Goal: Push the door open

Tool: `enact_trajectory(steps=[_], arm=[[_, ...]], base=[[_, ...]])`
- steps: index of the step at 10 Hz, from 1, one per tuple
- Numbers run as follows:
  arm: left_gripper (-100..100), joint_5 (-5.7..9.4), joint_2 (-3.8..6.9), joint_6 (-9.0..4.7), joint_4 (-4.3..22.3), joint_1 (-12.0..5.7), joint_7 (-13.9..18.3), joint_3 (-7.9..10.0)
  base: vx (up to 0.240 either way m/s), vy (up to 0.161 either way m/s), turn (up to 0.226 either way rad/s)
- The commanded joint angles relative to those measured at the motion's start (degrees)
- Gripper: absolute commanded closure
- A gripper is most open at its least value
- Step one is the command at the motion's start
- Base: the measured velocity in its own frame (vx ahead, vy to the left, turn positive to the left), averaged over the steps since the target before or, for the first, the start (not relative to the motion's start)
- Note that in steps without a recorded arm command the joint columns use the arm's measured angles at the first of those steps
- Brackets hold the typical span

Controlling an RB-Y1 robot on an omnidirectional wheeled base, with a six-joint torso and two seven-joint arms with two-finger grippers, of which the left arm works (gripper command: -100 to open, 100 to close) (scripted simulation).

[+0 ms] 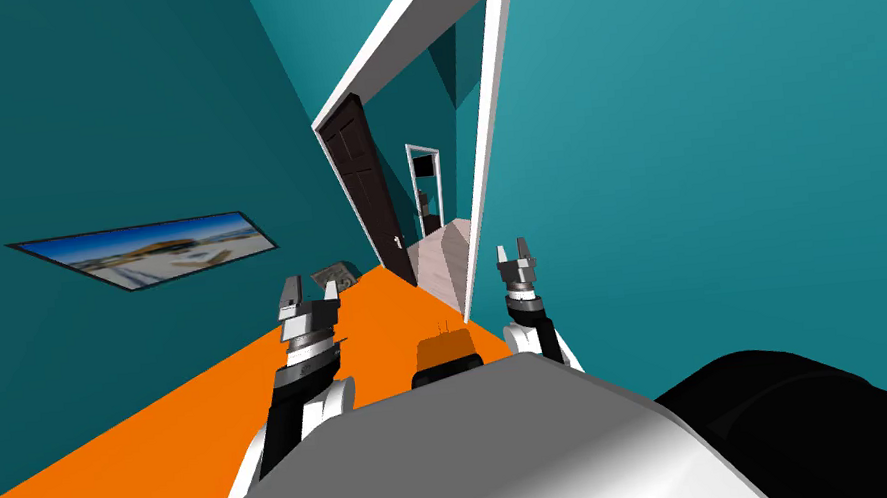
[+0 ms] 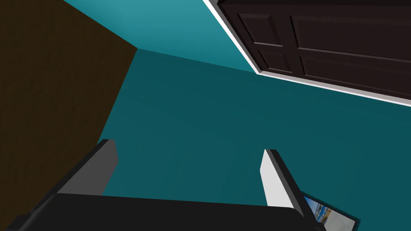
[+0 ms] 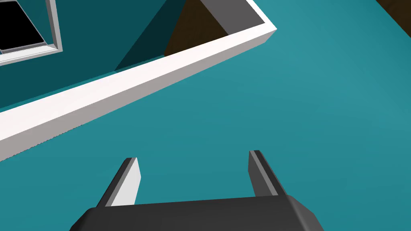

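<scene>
A dark panelled door (image 1: 368, 189) stands swung open inward at the left side of a white door frame (image 1: 485, 147), with a small pale handle near its edge. The same door (image 2: 321, 44) appears in the left wrist view beyond my fingers. My left gripper (image 1: 308, 295) is open, held above the orange floor short of the doorway. My right gripper (image 1: 515, 252) is open too, close to the frame's right jamb (image 3: 132, 86), pointing at the teal wall beside it. Nothing is between either pair of fingers.
Teal walls close in on both sides. Beyond the doorway lie a pale floor (image 1: 444, 251) and a second white-framed opening (image 1: 425, 187) with a black area. A landscape picture (image 1: 146, 252) hangs on the left wall; a small grey object (image 1: 333, 275) lies near the door's foot.
</scene>
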Motion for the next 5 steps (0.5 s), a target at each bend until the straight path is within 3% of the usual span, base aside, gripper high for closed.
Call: enact_trajectory(steps=[1,5], arm=[[-100,0.33,0.61,-0.37,1.64,-0.7,-0.16,-0.48],[-100,1.22,1.84,-1.35,6.01,-2.56,-0.6,-1.76]], base=[[0.068,0.036,-0.056],[0.121,0.085,-0.069]])
